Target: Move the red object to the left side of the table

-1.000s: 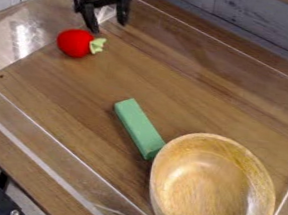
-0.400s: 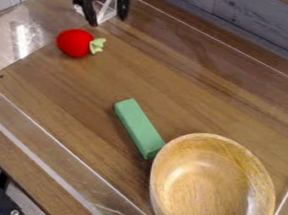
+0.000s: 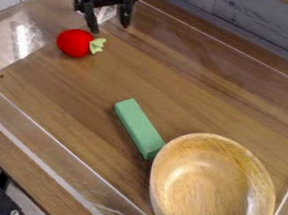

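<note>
Though lying at about ten o'clock on the desk (image 3: 178, 79), just beside the clear wall on that side, the red object (image 3: 75, 42) untouched and free of any grip. Above it, toward eleven o'clock, the black end effector (image 3: 104, 13) with prongs spread wide and empty, shifted a little toward three o'clock from a second ago, fruit unmoved meanwhile. Likely a task already finished, with the arm backing off; green block (image 3: 138, 127) and wooden bowl (image 3: 213, 190) close together around five o'clock.

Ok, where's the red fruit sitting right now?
In the camera view the red fruit lies on the table at upper left, near the clear wall, just below and left of the gripper, well away from the green block.
</note>
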Robot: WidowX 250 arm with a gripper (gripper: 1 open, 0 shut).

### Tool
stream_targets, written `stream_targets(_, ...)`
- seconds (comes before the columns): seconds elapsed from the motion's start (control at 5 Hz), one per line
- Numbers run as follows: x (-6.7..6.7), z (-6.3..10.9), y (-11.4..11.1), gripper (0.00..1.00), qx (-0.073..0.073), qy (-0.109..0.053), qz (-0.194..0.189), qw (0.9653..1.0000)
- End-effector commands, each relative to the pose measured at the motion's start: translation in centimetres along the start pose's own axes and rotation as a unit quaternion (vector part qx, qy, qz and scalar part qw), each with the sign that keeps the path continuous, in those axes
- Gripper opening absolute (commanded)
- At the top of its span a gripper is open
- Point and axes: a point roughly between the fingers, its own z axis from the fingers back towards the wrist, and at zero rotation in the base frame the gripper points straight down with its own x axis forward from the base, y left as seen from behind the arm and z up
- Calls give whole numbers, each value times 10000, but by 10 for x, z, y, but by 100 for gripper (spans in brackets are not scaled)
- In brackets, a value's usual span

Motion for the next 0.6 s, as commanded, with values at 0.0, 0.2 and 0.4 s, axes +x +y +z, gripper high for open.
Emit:
stream_targets(0.0,-14,49,-15,100,-257,-397,-300,9984)
stream_targets(0.2,-22,61,-23,100,-253,-311,-300,9987)
stream_targets(0.4,-30,71,-29,100,-234,-193,-242,9992)
